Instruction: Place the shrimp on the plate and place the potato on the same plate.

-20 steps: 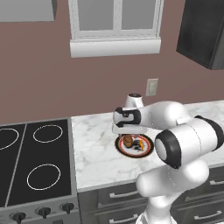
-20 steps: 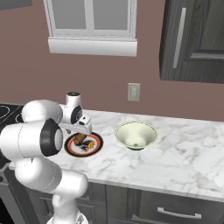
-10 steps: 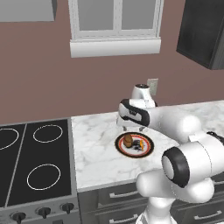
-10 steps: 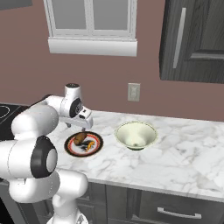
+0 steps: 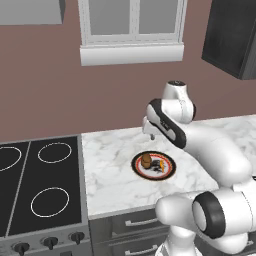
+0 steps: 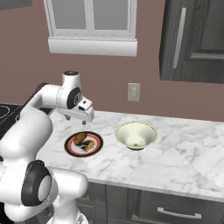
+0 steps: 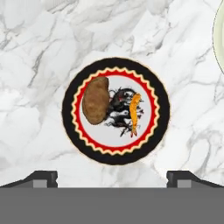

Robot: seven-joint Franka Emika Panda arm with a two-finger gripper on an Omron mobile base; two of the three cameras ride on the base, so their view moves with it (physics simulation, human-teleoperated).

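The round plate (image 7: 70,105) with its dark rim and orange-red ring lies on the marble counter. On its white centre rest the brown potato (image 7: 95,100) at one side and the small orange shrimp (image 7: 134,113) beside it, a little apart. From the base views the plate (image 5: 172,166) (image 6: 70,148) carries the potato (image 5: 145,159) (image 6: 79,138) and the shrimp (image 6: 89,145). My gripper (image 7: 111,179) (image 5: 151,135) (image 6: 77,120) hangs well above the plate, open, with nothing between its fingers.
A pale green bowl (image 6: 136,134) stands on the counter right of the plate, its edge at the hand view's corner (image 7: 220,39). A black stovetop (image 5: 35,190) lies to the left. A wall outlet (image 6: 134,92) and window sill are behind.
The arm has straightened and the gripper has risen from just over the plate to well above it, toward the wall. Potato and shrimp stay on the plate.
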